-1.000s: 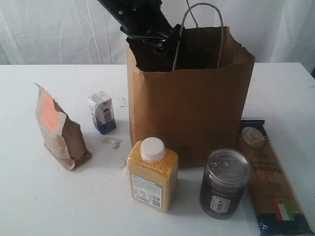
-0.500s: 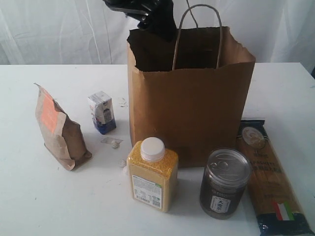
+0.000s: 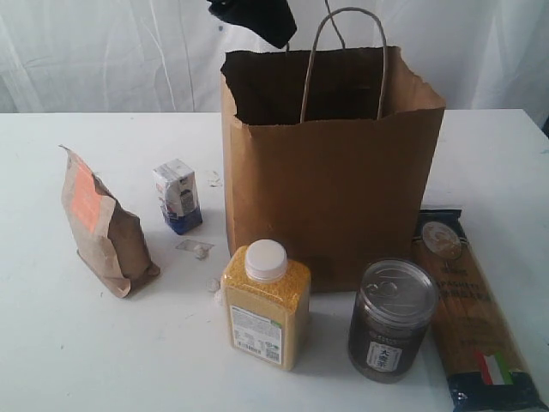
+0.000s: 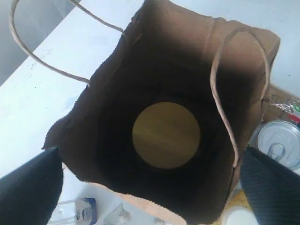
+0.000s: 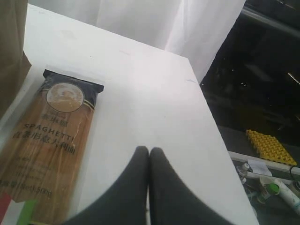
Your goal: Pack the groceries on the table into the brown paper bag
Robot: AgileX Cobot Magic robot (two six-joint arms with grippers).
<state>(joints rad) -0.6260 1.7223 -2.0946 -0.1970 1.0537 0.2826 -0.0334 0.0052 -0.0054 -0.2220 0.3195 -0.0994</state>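
The brown paper bag stands upright mid-table. My left gripper hangs above its back left rim, open and holding nothing. Looking down between its spread fingers, I see the jar's olive-tan lid on the bag's floor. Around the bag stand the brown orange-labelled pouch, the white-blue carton, the yellow-grain bottle and the dark can. The spaghetti packet lies flat at the right. My right gripper is shut on nothing over bare table beside the spaghetti; the exterior view does not show it.
A small clear wrapper scrap lies between the carton and the bottle. The table's right edge drops to a floor with a yellow crate. White curtains hang behind the table.
My left gripper has risen out of the bag's mouth toward the top of the exterior view. The groceries and bag have stayed put.
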